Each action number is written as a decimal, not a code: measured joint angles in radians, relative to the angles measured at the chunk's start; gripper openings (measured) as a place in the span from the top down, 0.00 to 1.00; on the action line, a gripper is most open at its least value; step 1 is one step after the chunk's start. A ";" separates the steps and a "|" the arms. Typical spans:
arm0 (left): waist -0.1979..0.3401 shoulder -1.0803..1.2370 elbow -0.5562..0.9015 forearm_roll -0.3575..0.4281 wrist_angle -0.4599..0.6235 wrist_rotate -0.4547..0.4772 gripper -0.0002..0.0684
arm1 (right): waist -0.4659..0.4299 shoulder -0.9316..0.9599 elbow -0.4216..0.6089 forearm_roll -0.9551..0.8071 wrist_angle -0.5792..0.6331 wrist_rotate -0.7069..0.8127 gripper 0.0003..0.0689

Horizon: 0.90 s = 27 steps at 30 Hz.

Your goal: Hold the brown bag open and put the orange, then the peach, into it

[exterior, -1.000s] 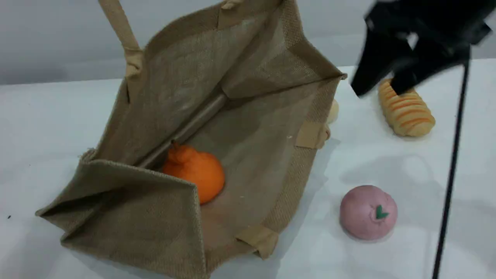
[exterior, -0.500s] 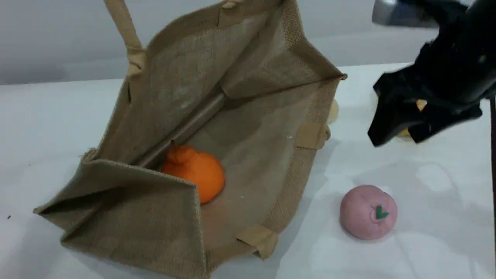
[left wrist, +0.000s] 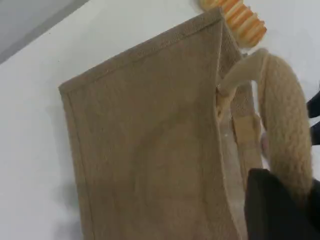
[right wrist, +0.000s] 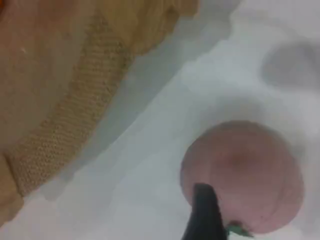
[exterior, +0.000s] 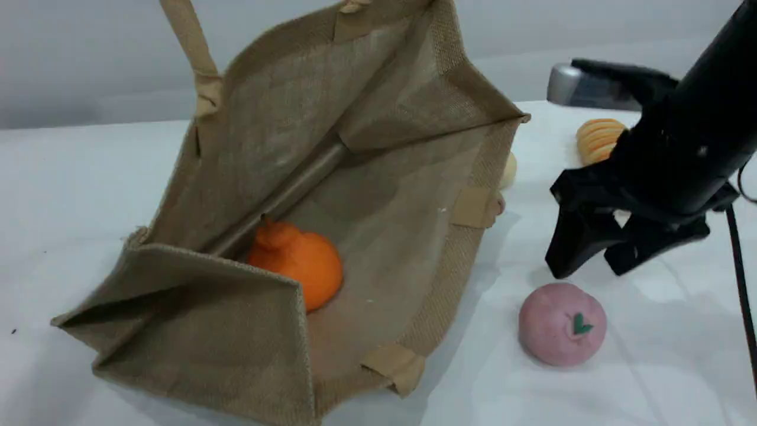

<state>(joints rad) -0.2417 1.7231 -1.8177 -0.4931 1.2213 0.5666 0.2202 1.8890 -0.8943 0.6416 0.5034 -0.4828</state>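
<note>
The brown bag [exterior: 378, 165] lies on the table with its mouth held wide toward the camera. The orange [exterior: 298, 266] rests inside it against the folded bottom. One beige handle [exterior: 186, 41] rises out of the scene view's top edge. In the left wrist view my left gripper's dark finger [left wrist: 272, 207] is shut on the rope-like handle [left wrist: 285, 125]. The peach [exterior: 562, 324] sits on the table right of the bag. My right gripper [exterior: 586, 267] hangs open just above it, touching nothing. The right wrist view shows one fingertip [right wrist: 205, 215] over the peach [right wrist: 250, 170].
A striped bread loaf [exterior: 597, 139] lies at the back right, partly behind the right arm. A pale yellow bun [exterior: 508, 170] peeks out behind the bag's right edge. A black cable [exterior: 742, 296] hangs down at the far right.
The right arm has come down from the upper right to just above the peach, its jaws still open. The bag, orange and peach have not moved.
</note>
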 joint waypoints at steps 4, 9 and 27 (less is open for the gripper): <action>0.000 0.000 0.000 0.000 0.000 0.000 0.88 | 0.025 0.027 0.000 0.004 0.004 -0.005 0.35; 0.000 0.000 0.000 -0.001 0.000 0.000 0.88 | 0.066 0.057 0.000 0.014 -0.018 -0.029 0.35; 0.000 0.000 0.000 -0.004 0.000 0.000 0.88 | 0.078 0.089 0.000 0.014 -0.128 -0.024 0.51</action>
<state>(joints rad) -0.2417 1.7231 -1.8177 -0.4970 1.2213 0.5667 0.2982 1.9784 -0.8943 0.6560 0.3756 -0.5072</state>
